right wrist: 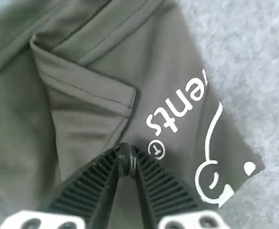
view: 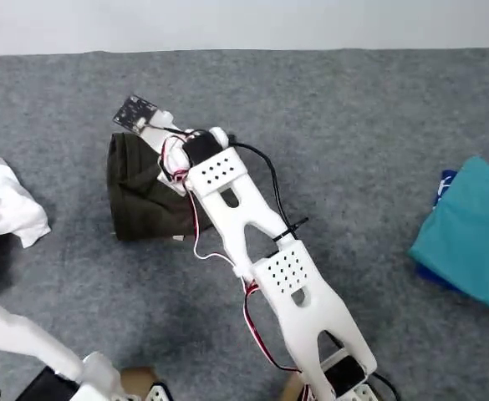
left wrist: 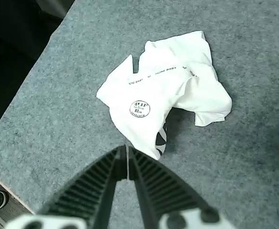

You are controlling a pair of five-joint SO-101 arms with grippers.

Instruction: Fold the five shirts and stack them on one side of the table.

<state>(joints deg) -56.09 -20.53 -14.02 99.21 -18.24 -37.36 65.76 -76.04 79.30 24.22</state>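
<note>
White shirt (view: 6,205) lies crumpled at the far left edge of the grey counter (view: 353,109), unfolded, one sleeve flung out. In the left wrist view it sits just ahead of the left gripper (left wrist: 128,164). Jaws there are together with nothing between them, held above bare counter short of the cloth.

Centre-left: olive shirt (view: 140,196), lying flat as a rough rectangle, partly folded. A flap is turned over on itself in the right wrist view, with the white printed graphic showing near one corner. The right arm (view: 252,242) stretches from the near edge out over it. The right gripper (right wrist: 125,162) is down at the cloth beside that flap, jaws together. Cannot tell whether a pinch of fabric is caught between the tips or they merely press on it.

Far right: teal shirt (view: 470,234), folded and lying on top of a blue one (view: 445,188). A red sliver shows at the edge behind them, too small to identify. This is evidently the stack.

Progress, as a judgement: at least two shirts are folded and stacked. The olive one is mid-fold and has yet to be carried across. The white one is untouched. Somewhat past halfway if the red is a third shirt.
</note>
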